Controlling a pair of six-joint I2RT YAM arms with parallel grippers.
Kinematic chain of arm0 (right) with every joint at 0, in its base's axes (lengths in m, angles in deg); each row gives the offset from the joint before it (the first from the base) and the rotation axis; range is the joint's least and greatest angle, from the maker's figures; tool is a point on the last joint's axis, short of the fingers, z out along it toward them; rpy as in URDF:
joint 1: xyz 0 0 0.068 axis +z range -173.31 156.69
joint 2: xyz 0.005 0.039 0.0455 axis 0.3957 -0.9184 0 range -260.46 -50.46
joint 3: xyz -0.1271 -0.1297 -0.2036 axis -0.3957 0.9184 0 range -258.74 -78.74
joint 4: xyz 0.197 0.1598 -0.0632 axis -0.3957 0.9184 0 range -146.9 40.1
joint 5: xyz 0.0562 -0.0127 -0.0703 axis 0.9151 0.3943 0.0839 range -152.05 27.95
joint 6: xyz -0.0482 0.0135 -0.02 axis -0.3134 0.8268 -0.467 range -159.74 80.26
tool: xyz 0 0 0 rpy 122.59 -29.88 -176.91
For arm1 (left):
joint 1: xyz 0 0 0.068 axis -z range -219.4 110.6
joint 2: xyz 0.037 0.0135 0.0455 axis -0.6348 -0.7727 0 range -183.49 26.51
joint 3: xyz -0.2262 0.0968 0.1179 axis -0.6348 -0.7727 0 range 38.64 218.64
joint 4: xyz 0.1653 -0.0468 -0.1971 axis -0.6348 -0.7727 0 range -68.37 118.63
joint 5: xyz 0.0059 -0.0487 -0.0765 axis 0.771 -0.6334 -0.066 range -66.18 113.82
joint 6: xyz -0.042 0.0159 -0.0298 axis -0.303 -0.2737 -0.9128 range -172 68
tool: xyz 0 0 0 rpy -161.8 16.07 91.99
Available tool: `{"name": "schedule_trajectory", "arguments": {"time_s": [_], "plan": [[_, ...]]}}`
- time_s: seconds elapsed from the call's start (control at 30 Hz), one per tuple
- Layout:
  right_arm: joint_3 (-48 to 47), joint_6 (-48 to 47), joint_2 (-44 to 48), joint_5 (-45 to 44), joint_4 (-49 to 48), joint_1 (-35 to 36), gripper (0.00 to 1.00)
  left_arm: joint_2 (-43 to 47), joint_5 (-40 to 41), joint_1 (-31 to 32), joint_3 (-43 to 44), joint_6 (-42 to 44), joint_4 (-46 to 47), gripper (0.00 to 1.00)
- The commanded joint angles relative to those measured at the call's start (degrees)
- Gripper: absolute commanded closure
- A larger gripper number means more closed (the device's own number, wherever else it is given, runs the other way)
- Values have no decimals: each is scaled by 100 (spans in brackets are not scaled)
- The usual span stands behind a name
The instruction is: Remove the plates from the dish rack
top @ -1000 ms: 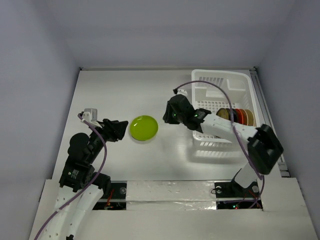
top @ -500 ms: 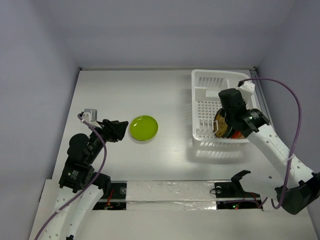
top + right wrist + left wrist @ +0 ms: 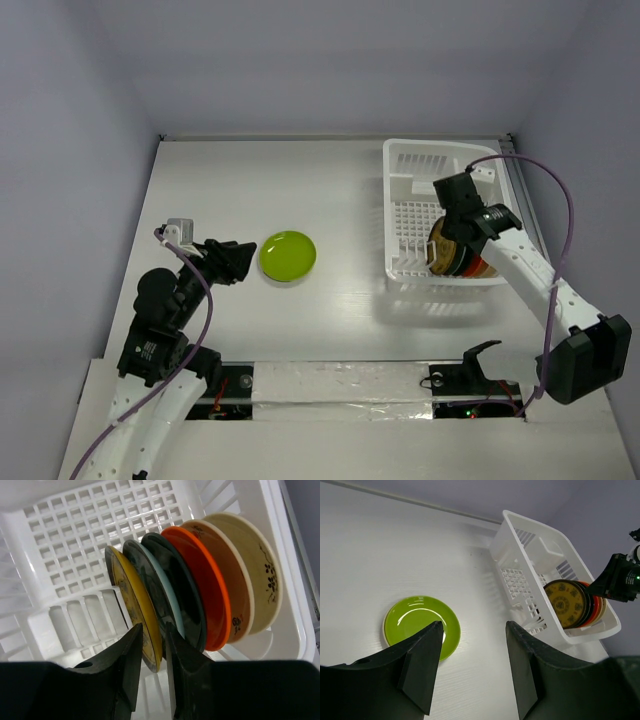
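Jaws of right gripper (image 3: 154, 630) show only a narrow gap, with the rim of the mustard plate (image 3: 132, 590) in it; can't tell if it's clamped. That plate stands on edge, first in a row with a dark plate (image 3: 175, 580), orange plate (image 3: 205, 580) and two beige plates (image 3: 260, 565), all at the near right end of the rack (image 3: 75, 530). Left gripper (image 3: 474, 627) is wide open and empty, hanging beside the green plate (image 3: 415, 622), which lies flat on the table (image 3: 370, 555), well apart from the rack.
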Motion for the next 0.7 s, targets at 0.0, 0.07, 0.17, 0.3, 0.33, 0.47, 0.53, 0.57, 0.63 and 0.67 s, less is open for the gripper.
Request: {"name": "schedule_trajectory", "arguments": {"time_s": [0.0,0.07,0.17,0.3,0.33,0.47,0.53,0.57,0.63,0.67], "plan": [[52,-256,-93,224,-162,-25,70,94,-24,26,86,-19,219,50],[70,-308,-225,241,-197,-25,70,94,-15,26,86,-19,210,50],[44,-387,-357,241,-223,-25,71,103,-32,26,86,-10,210,50],[-149,-318,-708,-144,30,-25,75,120,-24,26,77,-19,201,50],[-202,-326,-831,-189,153,-25,80,129,-15,26,86,-19,201,50],[-422,-475,-814,-303,356,-25,93,155,-6,26,86,-19,201,50],[-580,-589,-797,-400,514,-25,96,156,-6,26,86,-19,201,50],[-642,-633,-814,-452,584,-25,97,156,3,26,86,-19,201,50],[-730,-651,-849,-576,708,27,100,156,-6,26,86,-19,201,50],[-756,-678,-884,-576,734,28,100,156,3,26,86,-28,210,50]]}}
